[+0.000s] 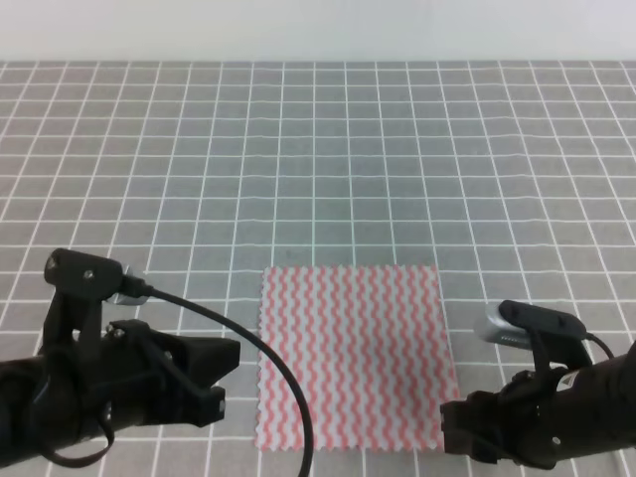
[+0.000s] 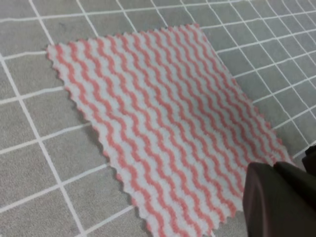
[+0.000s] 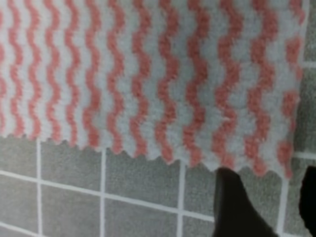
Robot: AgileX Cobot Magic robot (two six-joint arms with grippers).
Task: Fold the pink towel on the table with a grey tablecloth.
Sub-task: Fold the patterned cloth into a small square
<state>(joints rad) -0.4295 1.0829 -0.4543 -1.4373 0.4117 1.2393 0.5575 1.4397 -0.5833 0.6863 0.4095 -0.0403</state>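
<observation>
**Two end effectors flank one flat pink towel**

One thin cloth with pink-and-white wavy stripes and zigzag-cut edges, the pink towel (image 1: pixel 350 356), lies spread flat and unfolded on the wide grey fabric surface (image 1: pixel 318 149) with its white grid of thin lines. It sits toward the near edge of that surface, roughly centred between the arms.

The black left end effector (image 1: pixel 221 383) is just beside the towel's near left edge, its tip pointing toward the cloth; it appears clear of the fabric. In the left wrist view only a dark fingertip (image 2: pixel 276 200) shows at the lower right, close above the towel's (image 2: pixel 163 118) near corner, so I cannot tell whether this end effector is parted or closed.

The black right end effector (image 1: pixel 459 429) is at the towel's near right corner. In the right wrist view its two dark fingers (image 3: pixel 237 207) stand parted, just off the zigzag hem (image 3: pixel 148 74), with grey surface (image 3: pixel 69 168) between them and nothing gripped.
</observation>
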